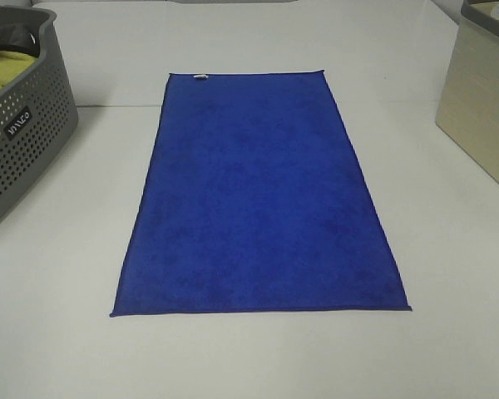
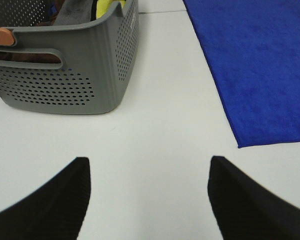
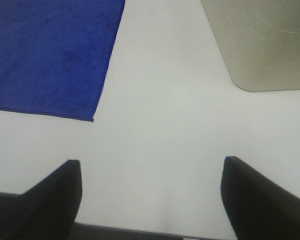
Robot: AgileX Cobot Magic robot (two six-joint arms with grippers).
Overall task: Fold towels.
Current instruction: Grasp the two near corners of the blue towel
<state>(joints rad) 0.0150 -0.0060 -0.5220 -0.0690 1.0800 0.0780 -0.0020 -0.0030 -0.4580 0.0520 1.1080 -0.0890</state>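
- We note the towel (image 1: 262, 195) flat, lying between the left gripper (image 2: 150, 160) and right gripper (image 3: 152, 161); both have jaws apart and are empty.
- Long axis runs near-to-far; tag (image 1: 200, 77) on far edge.

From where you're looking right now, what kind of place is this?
Probably a laundry-folding workbench: a white table, one blue towel spread flat, a grey perforated basket holding cloths at one side, and a beige bin at the other.
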